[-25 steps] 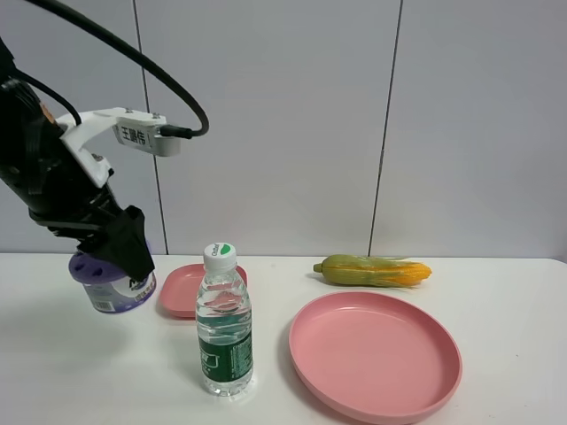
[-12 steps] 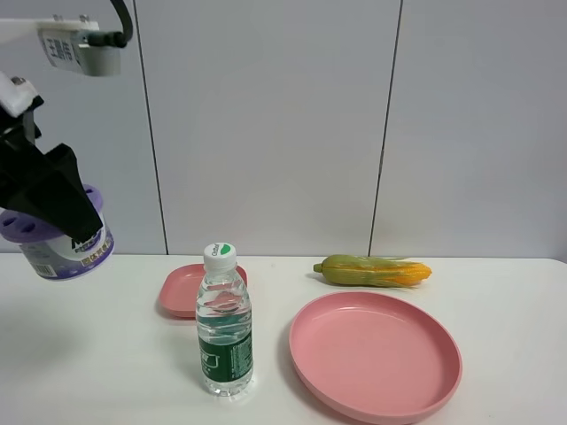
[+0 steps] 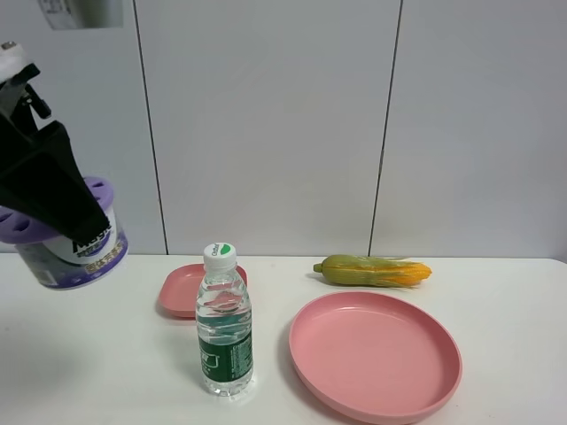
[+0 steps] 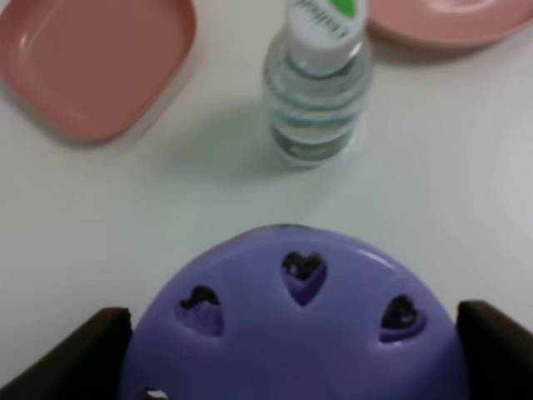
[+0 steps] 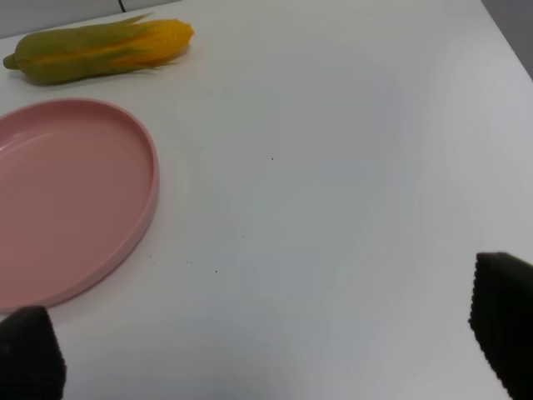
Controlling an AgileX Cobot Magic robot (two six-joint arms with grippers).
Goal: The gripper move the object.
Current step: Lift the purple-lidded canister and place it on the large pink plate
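Gripping the object by its purple lid, the left gripper held it in the air above the table, at ten o'clock from the bottle. The left wrist view showed the lid's holes clearly (the high view mostly hid them). Only the right wrist view showed the right gripper, its fingers wide apart and empty, beside the round plate.

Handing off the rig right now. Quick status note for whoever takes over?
Left end effector: shut on the squat purple-lidded can with white-and-purple label, held in the air above the white table, left side.
Right end effector: open, empty, beside the round pink plate.
Done: can grasped and lifted.
Left: carry it and set it down; the upright clear water bottle stands nearby.
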